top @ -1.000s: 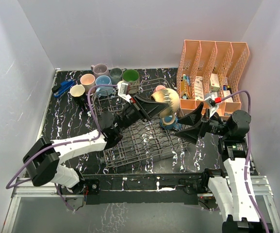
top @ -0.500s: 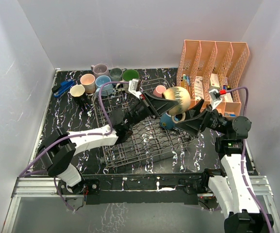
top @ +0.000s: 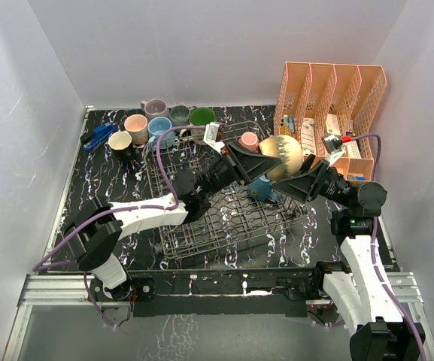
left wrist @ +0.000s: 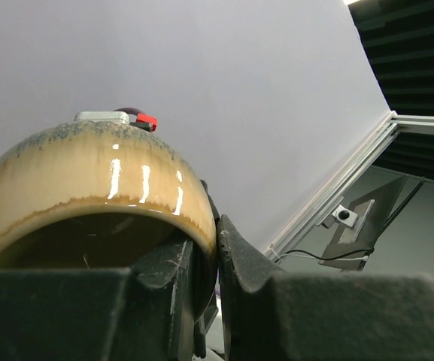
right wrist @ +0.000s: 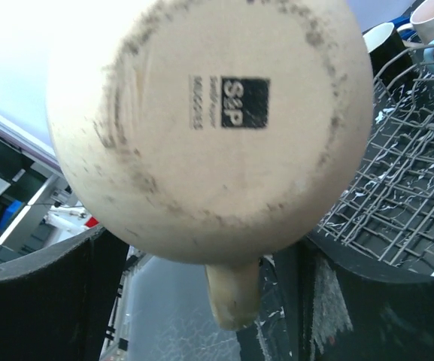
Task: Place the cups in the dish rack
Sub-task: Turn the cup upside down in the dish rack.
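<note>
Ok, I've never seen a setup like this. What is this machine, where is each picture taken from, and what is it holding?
These are two robot arms bolted at the near edge of the table, each ending in a two-fingered pincer. One picture looks down from above; the other two come from a camera on each wrist. On it sits a wire dish rack with a blue mug inside; more mugs stand at the back left, an orange mesh organizer at the back right. The left pincer is shut on the rim of a cream mug, held in the air. The right pincer has a finger each side of that mug's handle; whether it grips yet, I cannot tell.
</note>
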Motion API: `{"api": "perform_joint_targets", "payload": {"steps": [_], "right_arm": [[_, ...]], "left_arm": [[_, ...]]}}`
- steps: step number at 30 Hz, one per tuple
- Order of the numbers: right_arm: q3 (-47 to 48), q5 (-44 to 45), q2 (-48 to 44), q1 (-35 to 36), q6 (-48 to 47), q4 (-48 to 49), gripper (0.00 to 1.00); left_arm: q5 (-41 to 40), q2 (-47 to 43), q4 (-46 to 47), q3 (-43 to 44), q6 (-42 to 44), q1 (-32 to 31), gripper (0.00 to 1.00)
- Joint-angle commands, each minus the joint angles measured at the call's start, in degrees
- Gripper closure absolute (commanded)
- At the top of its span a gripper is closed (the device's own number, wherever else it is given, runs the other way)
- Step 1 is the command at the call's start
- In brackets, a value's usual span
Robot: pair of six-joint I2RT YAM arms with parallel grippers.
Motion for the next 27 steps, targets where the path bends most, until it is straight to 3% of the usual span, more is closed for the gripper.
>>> {"api": "perform_joint_targets", "payload": {"steps": [1,16,21,27], "right_arm": [[0.26,2.05,-0.07,0.46,2.22,3.21,0.28],[-0.37,2.26,-0.52,0.55,1.62,3.65,0.83],[-0.69,2.11,-0.53,0.55,1.6,4.22,0.92],[-0.9,1.82,0.01,0.4,2.75,6.04,0.92]], "left_arm": [[-1.02,-1.53,13.01,3.29,-0.33,-0.44,1.0],[-2.15,-2.52,12.72,0.62,1.01,-0.51,1.0],[-2.39,-3.27,11.81,-0.48,1.48,-0.51,1.0],[-3.09,-5.99,8.41,-3.49,3.62,-0.53,0.73]]}}
